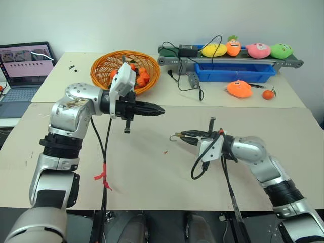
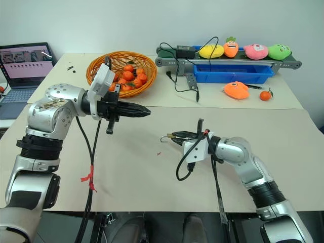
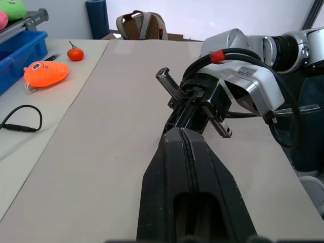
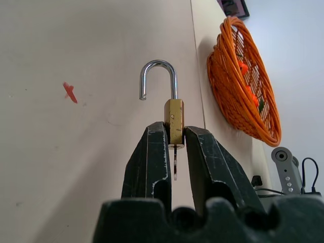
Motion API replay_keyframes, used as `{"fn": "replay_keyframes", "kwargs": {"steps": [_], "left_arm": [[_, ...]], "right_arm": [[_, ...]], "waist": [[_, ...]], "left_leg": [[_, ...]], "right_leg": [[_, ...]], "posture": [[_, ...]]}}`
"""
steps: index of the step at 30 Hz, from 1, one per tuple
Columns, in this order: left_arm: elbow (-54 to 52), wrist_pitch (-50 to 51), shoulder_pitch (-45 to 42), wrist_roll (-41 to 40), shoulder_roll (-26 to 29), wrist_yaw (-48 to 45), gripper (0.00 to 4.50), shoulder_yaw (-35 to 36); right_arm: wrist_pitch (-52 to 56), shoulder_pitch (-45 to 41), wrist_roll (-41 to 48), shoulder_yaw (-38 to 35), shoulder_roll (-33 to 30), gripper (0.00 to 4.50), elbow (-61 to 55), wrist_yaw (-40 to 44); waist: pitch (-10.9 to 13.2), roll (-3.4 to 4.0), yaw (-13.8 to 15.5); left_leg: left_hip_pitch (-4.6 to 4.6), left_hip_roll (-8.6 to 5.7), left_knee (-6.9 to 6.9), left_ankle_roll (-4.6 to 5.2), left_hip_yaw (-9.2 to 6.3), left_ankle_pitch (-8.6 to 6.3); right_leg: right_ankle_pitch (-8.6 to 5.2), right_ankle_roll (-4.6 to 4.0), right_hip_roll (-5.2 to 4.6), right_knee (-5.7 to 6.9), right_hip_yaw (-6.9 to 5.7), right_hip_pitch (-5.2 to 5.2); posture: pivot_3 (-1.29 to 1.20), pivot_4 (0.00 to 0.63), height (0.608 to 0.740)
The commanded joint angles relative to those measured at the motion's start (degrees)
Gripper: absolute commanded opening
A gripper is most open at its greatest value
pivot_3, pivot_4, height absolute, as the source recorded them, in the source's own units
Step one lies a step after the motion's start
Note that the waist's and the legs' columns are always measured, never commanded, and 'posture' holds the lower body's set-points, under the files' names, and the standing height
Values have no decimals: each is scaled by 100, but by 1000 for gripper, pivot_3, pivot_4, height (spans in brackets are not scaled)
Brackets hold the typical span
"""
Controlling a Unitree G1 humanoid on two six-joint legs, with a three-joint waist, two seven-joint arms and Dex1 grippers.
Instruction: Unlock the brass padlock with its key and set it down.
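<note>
Clamping the brass padlock (image 4: 173, 120) body between its fingertips, the right gripper (image 4: 174, 132) leaves the shackle projecting open; the key (image 4: 175, 161) hangs between the fingers. The left gripper (image 1: 158, 110) is fully closed, empty.

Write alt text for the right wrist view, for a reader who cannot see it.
The right gripper pinches a small brass padlock by its body, its silver shackle swung open and the key hanging from its underside between the fingers. Behind lies a beige table with a red scrap, and an orange wicker basket of small oranges.
</note>
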Motion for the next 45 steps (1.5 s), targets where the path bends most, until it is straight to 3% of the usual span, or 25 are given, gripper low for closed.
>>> {"fn": "replay_keyframes", "kwargs": {"steps": [1,20,22,32,45], "left_arm": [[-240,9,3,-138,71,85,18,146],[-200,-90,-34,-194,-17,163,18,44],[-165,-113,-58,-184,-32,143,0,26],[-18,-387,-52,-33,10,-47,0,-119],[68,-479,41,27,68,-138,0,-143]], "right_arm": [[-182,-121,-39,39,1,125,25,-12],[-966,-345,-1243,510,-48,125,1094,-667],[-955,-362,-1261,502,-46,1113,1116,-682],[-777,-212,-999,368,-269,4419,724,-444],[882,505,492,-316,-1394,4464,-749,1021]], "waist": [[0,0,0],[0,0,-10],[0,0,-12],[0,0,-6],[0,0,15]], "left_leg": [[0,0,-1,0,0,0],[0,0,-2,-8,4,4],[0,-1,-2,-8,5,4],[0,-1,-2,-8,5,4],[0,0,-1,-6,5,3]], "right_leg": [[0,0,0,0,0,-1],[0,0,0,-1,0,-1],[0,0,0,-1,0,-1],[0,0,0,-2,0,0],[0,0,-1,-1,-1,3]], "posture": [[0,150,740],[0,150,740],[0,150,740],[0,150,740],[0,150,740]]}}
